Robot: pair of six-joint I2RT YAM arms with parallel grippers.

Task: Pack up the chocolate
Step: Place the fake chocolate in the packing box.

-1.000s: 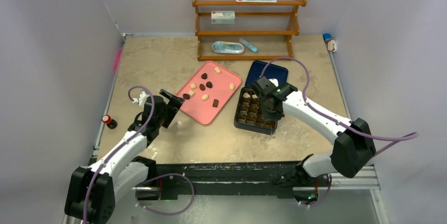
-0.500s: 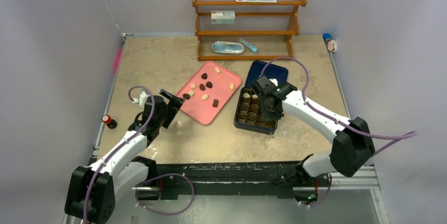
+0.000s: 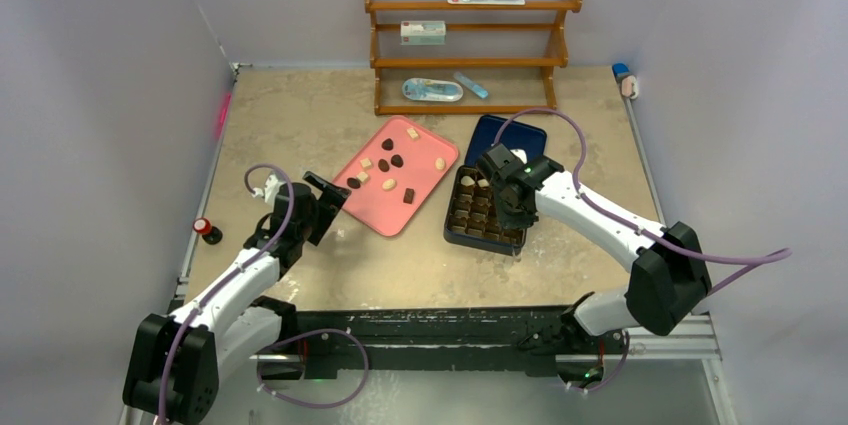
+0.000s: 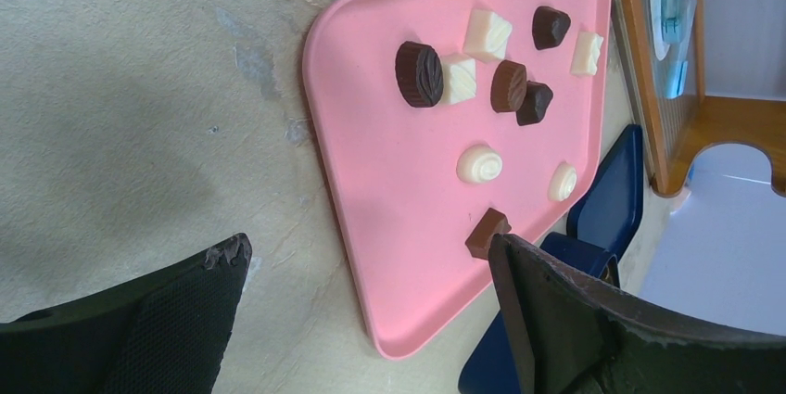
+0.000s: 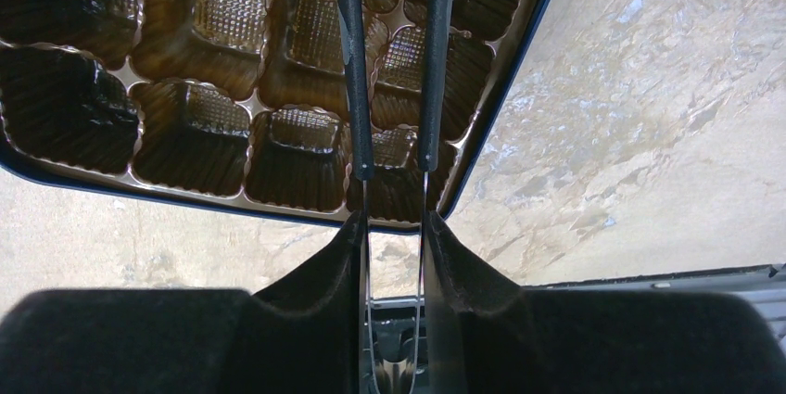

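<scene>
The chocolate [image 3: 387,144] lies as several dark and cream pieces on the pink tray [image 3: 425,177]; they also show in the left wrist view [image 4: 420,73]. My left gripper [image 3: 326,195] is open and empty at the tray's near left edge [image 4: 369,247], with a brown square piece [image 4: 486,231] by its right finger. My right gripper [image 3: 508,197] is shut on metal tongs [image 5: 352,60] and hovers over the dark gridded box [image 3: 487,217]. The compartments under the tongs [image 5: 297,32] look empty. Two pieces [image 3: 467,181] sit in the box's far row.
A blue lid [image 3: 512,133] lies behind the box. A wooden shelf [image 3: 470,40] with small packets stands at the back. A small red-capped object [image 3: 207,228] sits at the table's left edge. A blue and white item [image 3: 625,80] is at the far right.
</scene>
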